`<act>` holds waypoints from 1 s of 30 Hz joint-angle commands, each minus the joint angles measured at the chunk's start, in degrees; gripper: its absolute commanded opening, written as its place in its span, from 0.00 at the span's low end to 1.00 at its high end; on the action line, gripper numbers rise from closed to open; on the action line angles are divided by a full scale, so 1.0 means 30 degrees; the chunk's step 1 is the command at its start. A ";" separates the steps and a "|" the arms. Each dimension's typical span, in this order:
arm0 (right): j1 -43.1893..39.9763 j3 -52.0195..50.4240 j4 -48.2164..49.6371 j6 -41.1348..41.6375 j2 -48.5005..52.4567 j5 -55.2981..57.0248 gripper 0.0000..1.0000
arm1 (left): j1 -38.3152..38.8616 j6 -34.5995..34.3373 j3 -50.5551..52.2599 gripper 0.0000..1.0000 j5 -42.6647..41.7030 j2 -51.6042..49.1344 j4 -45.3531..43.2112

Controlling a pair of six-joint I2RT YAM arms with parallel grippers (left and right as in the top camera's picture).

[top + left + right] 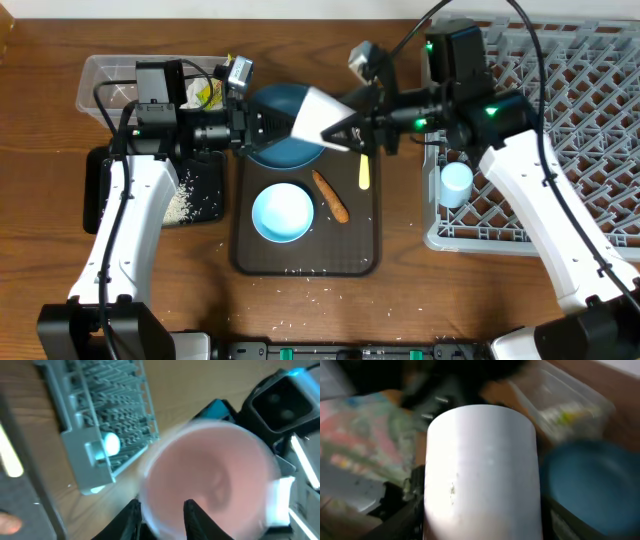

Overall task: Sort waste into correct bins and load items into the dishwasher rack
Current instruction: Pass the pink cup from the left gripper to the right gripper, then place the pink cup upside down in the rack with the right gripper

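Above the brown tray (300, 262), my right gripper holds the pale pink cup (322, 117) as my left lets go; mistimed release could drop it.

bowl (283, 213) on tray (370, 250), rack (560, 120) right

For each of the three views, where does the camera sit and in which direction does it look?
Overhead: above the table, looking straight down on the brown tray, rack and both arms; the left gripper and right gripper meet at the pink cup.
Left wrist: on the left arm, looking rightward past its fingers into the pink cup, rack behind.
Right wrist: on the right arm, looking leftward at the cup's outside, plate and tub beyond.
Shared: all show the pink cup.
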State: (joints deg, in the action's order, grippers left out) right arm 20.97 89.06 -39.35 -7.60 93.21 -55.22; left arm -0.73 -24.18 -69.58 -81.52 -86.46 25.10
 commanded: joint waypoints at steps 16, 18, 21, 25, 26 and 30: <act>-0.8531 0.1632 -1.3806 0.5049 -0.1829 1.8863 0.49 | 0.1617 0.2215 -0.0459 0.33 1.8804 0.0138 0.4007; -0.9151 0.1632 -1.4440 0.5268 -0.1180 1.9438 0.49 | 0.2084 0.2208 -0.0459 0.33 2.0036 0.0138 0.4211; -0.9923 0.1632 -1.4834 0.5304 -0.0066 1.9620 0.49 | 0.2783 0.2324 -0.0459 0.33 2.1107 0.0138 0.4211; -1.0404 0.1632 -1.4877 0.5246 0.1545 1.9628 0.50 | 0.3446 0.2645 -0.0459 0.33 2.1573 0.0138 0.4197; -1.0455 0.1632 -1.4753 0.5231 0.1989 1.9628 0.49 | 0.3541 0.2703 -0.0459 0.33 2.1573 0.0138 0.4197; -1.0499 0.1632 -1.3792 0.5253 0.3439 1.9329 0.49 | 0.3687 0.2703 -0.0452 0.33 2.1566 0.0138 0.4204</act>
State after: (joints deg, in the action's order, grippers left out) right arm -10.11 93.25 -81.58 7.25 101.60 2.59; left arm 10.22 -17.50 -69.71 -18.87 -86.46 37.52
